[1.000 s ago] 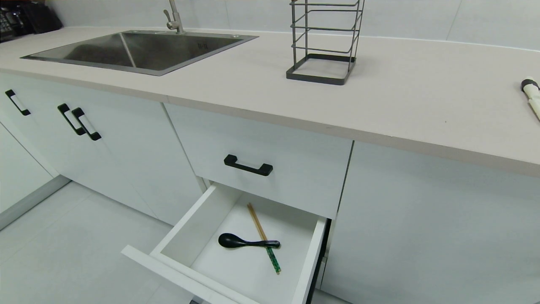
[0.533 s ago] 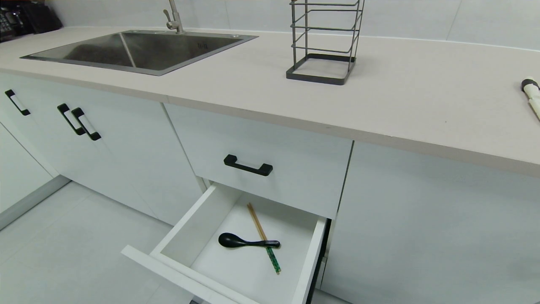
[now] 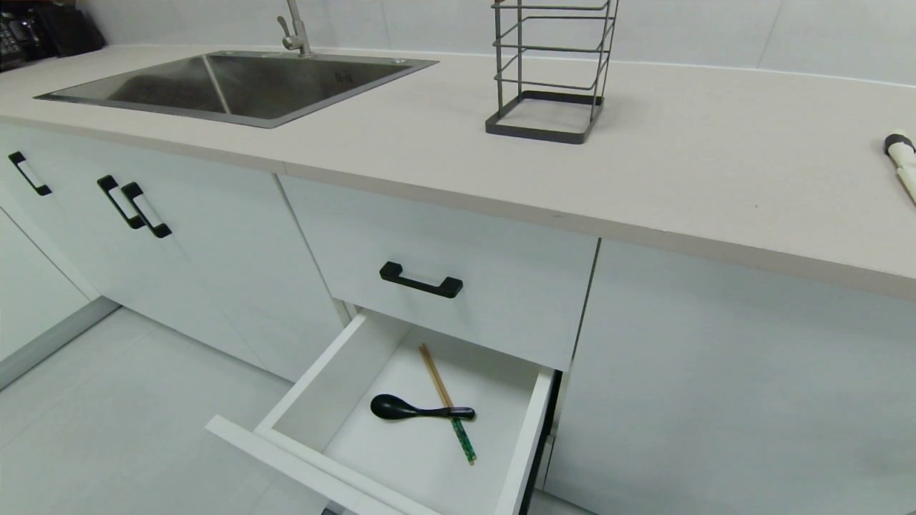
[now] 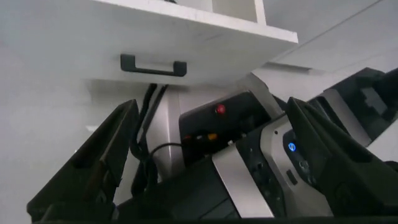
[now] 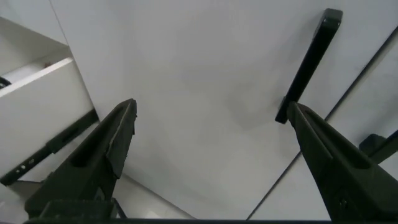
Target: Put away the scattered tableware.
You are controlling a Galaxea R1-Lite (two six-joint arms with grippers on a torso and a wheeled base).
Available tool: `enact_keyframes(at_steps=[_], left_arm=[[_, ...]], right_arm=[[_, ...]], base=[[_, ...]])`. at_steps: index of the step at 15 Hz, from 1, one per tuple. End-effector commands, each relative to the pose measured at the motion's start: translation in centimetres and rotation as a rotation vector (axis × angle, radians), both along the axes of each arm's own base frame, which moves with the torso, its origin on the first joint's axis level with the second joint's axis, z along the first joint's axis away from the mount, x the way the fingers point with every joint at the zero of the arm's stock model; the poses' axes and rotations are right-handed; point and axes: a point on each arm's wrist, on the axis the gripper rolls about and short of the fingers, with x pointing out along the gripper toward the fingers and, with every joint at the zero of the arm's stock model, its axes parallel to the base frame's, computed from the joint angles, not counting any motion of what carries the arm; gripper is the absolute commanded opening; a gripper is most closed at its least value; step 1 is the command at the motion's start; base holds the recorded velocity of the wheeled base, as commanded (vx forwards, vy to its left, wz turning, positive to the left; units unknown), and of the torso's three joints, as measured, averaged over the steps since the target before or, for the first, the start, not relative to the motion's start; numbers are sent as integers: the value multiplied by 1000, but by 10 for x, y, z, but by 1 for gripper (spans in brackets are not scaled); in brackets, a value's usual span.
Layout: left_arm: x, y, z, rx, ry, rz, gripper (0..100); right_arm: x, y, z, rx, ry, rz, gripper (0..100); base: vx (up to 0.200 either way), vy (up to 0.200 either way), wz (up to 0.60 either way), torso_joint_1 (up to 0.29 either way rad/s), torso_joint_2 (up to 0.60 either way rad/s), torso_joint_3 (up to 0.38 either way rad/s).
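Chopsticks (image 3: 438, 383) lie front-to-back in the drawer (image 3: 320, 375), spoon (image 3: 401, 409) crosswise, bowl leftward; left tool (image 4: 211, 109), right tool (image 5: 210, 106) both spread.

One spoon (image 3: 415, 410); one pair of chopsticks (image 3: 447, 402); one open drawer (image 3: 315, 390); one shut drawer (image 3: 501, 257); four black handles (image 3: 420, 280) in the head view; one sink (image 3: 236, 82); one tap (image 3: 295, 28); one rack (image 3: 537, 134); one black-banded white item (image 3: 902, 161); one desk (image 3: 715, 164).

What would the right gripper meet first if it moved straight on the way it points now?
Probably the white cabinet door, between the open drawer and the black handle; depth is unclear.
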Motion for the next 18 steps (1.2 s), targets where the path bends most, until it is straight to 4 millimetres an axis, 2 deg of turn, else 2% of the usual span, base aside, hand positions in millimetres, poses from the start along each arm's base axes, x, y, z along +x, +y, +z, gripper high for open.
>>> enact_keyframes(at_steps=[1, 3, 6, 10, 11, 13, 18], left_arm=[[18, -3, -4, 22, 145, -46, 100], [29, -5, -6, 57, 193, -92, 100], [54, -9, -14, 203, 235, -119, 100], [78, -13, -21, 346, 250, -120, 100], [91, -16, -24, 386, 266, -113, 100], [110, -25, -31, 421, 248, -123, 100], [130, -35, -39, 443, 231, -112, 100]], right_arm=[[0, -1, -2, 27, 19, -28, 100], [0, -1, -1, 51, 14, -49, 100], [0, -1, -1, 22, 14, -48, 100], [0, -1, -1, 20, 14, -47, 100], [0, -1, -1, 20, 14, -47, 100], [0, -1, -1, 20, 14, -47, 100], [0, -1, -1, 20, 14, -47, 100]], base=[[0, 0, 0, 0, 0, 0], [0, 0, 0, 0, 0, 0], [0, 0, 0, 0, 0, 0], [0, 0, 0, 0, 0, 0], [0, 0, 0, 0, 0, 0], [0, 0, 0, 0, 0, 0], [0, 0, 0, 0, 0, 0]])
